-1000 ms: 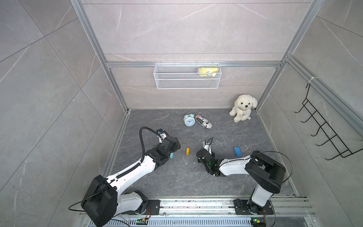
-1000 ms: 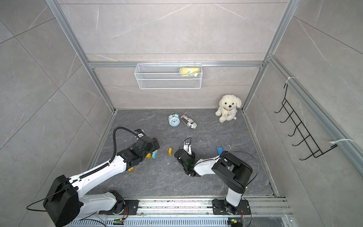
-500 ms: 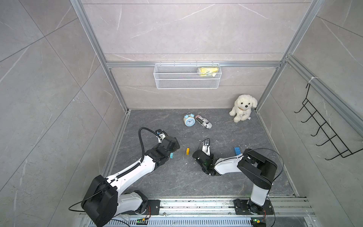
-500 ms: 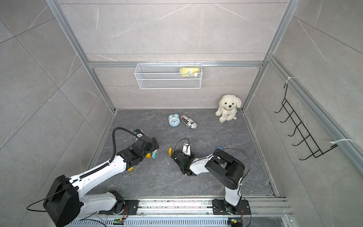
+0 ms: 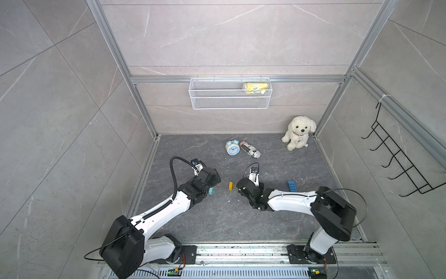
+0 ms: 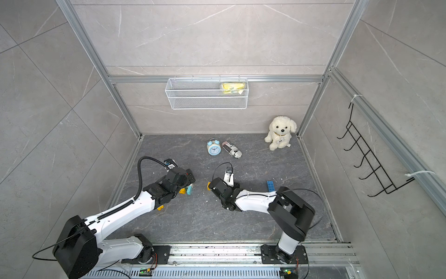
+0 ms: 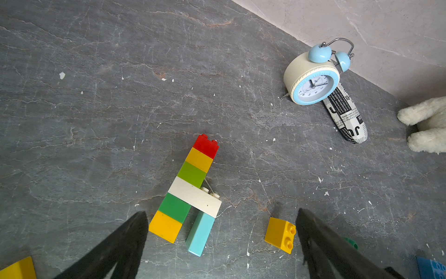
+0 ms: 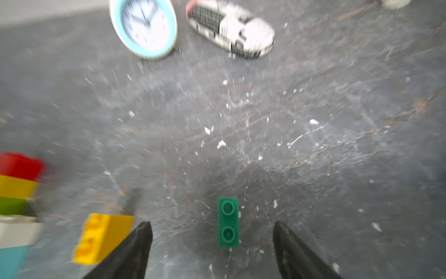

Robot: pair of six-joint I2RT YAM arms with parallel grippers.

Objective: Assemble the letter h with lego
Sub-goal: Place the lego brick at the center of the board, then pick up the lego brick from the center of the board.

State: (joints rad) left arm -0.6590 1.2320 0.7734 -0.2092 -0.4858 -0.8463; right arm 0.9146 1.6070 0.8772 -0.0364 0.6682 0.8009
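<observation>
In the left wrist view a flat lego assembly (image 7: 193, 183) lies on the floor: a red, yellow, green, white, green and yellow column, with a light blue brick (image 7: 200, 233) under the white one. A loose yellow brick (image 7: 280, 235) lies beside it. My left gripper (image 7: 222, 244) is open over both and touches neither. My right gripper (image 8: 212, 244) is open, and a small green brick (image 8: 228, 222) lies on the floor between its fingers, clear of both. In both top views the arms hide most of the lego; the yellow brick (image 5: 231, 186) and a blue brick (image 5: 292, 186) show.
A blue alarm clock (image 5: 232, 147) and a newsprint-patterned roll (image 5: 251, 150) lie at the back, with a white plush dog (image 5: 298, 132) in the back right corner. Another yellow brick (image 6: 160, 207) peeks from under my left arm. A wire basket (image 5: 229, 96) hangs on the back wall. White flecks litter the floor.
My right gripper has opened from shut and has risen a little. The left arm has barely moved.
</observation>
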